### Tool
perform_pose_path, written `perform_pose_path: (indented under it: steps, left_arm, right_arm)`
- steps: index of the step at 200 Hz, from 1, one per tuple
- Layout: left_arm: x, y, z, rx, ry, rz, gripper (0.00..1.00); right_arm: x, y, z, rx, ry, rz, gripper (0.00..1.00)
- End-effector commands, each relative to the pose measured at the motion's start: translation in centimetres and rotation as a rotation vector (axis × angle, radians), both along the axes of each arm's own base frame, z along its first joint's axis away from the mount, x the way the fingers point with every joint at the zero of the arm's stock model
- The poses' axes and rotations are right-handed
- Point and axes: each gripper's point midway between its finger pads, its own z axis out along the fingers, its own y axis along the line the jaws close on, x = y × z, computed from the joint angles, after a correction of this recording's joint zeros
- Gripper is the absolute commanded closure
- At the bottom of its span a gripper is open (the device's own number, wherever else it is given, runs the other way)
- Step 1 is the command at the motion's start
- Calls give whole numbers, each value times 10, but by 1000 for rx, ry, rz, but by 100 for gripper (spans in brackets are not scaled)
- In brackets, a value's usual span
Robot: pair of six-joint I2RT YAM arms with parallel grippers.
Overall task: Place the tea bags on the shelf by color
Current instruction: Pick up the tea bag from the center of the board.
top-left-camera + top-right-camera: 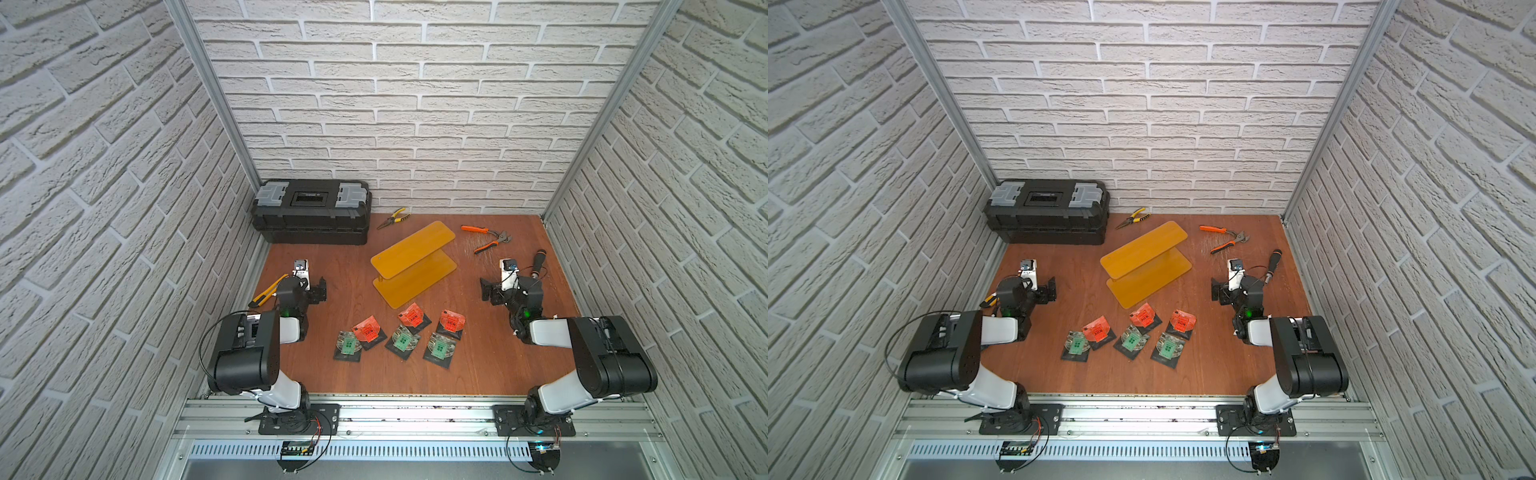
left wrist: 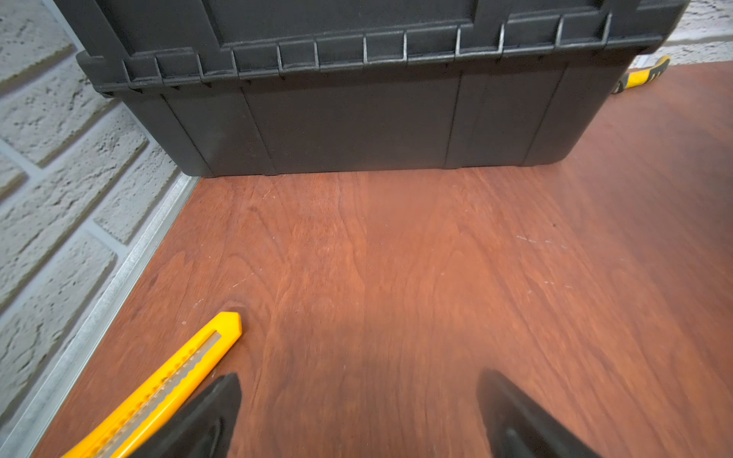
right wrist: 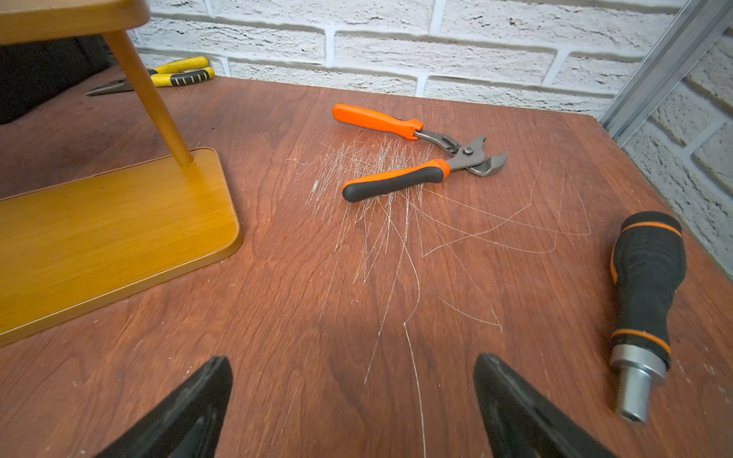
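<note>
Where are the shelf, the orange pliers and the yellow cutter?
shelf (image 1: 412,248): a top view, upper plate.
orange pliers (image 3: 392,183): right wrist view, black-and-orange handle.
yellow cutter (image 2: 174,376): left wrist view, middle of body.

A workshop-styled robot test cell: toolbox (image 1: 311,216), pliers (image 1: 392,218), brick-pattern walls (image 1: 415,104), aluminium framing (image 1: 415,411), wooden tabletop (image 1: 478,365).

Wooden table (image 1: 415,376), shelf (image 1: 409,251), tea bags (image 1: 401,342), toolbox (image 1: 311,212)

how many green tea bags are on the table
3 green tea bags: left, middle, right, in a row on the table near the robot. None appears hidden.
</note>
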Motion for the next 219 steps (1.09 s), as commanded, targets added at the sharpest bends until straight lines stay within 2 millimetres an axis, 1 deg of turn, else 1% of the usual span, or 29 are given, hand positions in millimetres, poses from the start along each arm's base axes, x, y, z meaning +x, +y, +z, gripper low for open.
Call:
perform_pose_path:
  steps: [1,89,109,127,139,152,168,182,202,219]
  left_arm:
    - [5,0,10,11,-38,-4,1]
    - [5,0,10,-3,-37,-11,1]
    - [5,3,13,22,-40,21,1]
    - [3,-1,26,78,-23,47,1]
    - [0,-2,40,99,-4,69,2]
    - [-6,-5,54,86,-7,82,1]
    - [-17,-4,74,15,-39,122,2]
    - [-29,1,90,-80,-56,192,1]
    - [-50,16,100,-210,-24,348,1]
    - [-63,14,105,-302,-9,370,2]
  right_arm:
    - [3,1,16,-2,-62,9,1]
    - [2,1,15,-3,-59,9,1]
    - [1,0,22,-5,-73,2,1]
    - [2,-1,37,-2,-34,-10,1]
    - [0,-7,47,23,22,-58,1]
    - [-4,-7,59,63,55,-83,0]
    - [-11,-1,73,120,66,-76,1]
    - [-20,-1,85,192,82,-115,1]
    - [-33,11,93,288,152,-113,1]
    - [-45,22,95,351,211,-108,1]
